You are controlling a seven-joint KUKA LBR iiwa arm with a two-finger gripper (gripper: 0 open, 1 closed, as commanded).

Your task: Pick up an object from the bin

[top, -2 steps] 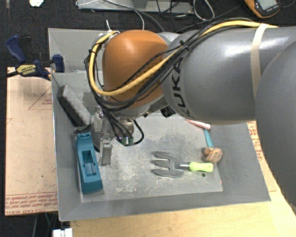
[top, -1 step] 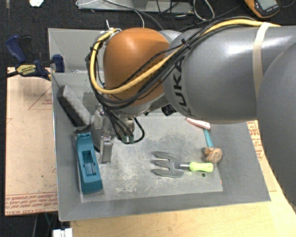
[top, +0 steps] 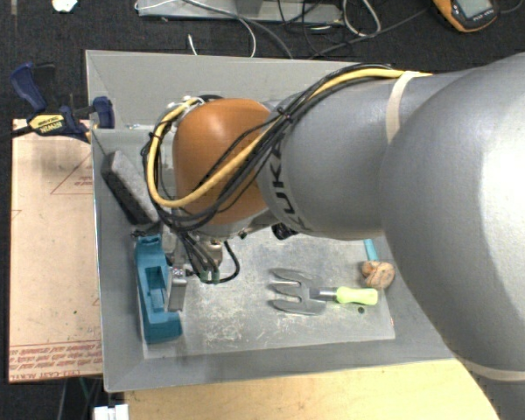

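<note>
My arm (top: pixel 402 147) comes in from the right and crosses most of the grey bin (top: pixel 245 344). Its orange cover (top: pixel 219 151) sits over the bin's upper left part, with black and yellow cables (top: pixel 184 204) looped round it. Below that cover my gripper (top: pixel 177 292) points down into the bin's lower left corner, right at a long teal plastic block (top: pixel 153 322) that lies lengthwise beside the left wall.

The gripper's metal tip is at the block's right-hand edge, about the middle of its length, and either touches it or comes very near. Whether the gripper is apart, together or clamped on the block I cannot tell, since my own wrist hides most of it. The block lies flat on the bin floor, its near end close to the front wall and its far end under my wrist.

Above the block the black camera on my wrist hangs slantwise near the left wall, running from upper left to lower right, with its lower end just beside the block's far end. Well apart to the right, on the open floor, lies a small fork (top: pixel 315 296) with grey metal prongs pointing left and a light green handle. Just past the handle's end, close under my arm, sits a brown cork-like lump (top: pixel 378 274) — a bit of blue shows beside it.
</note>
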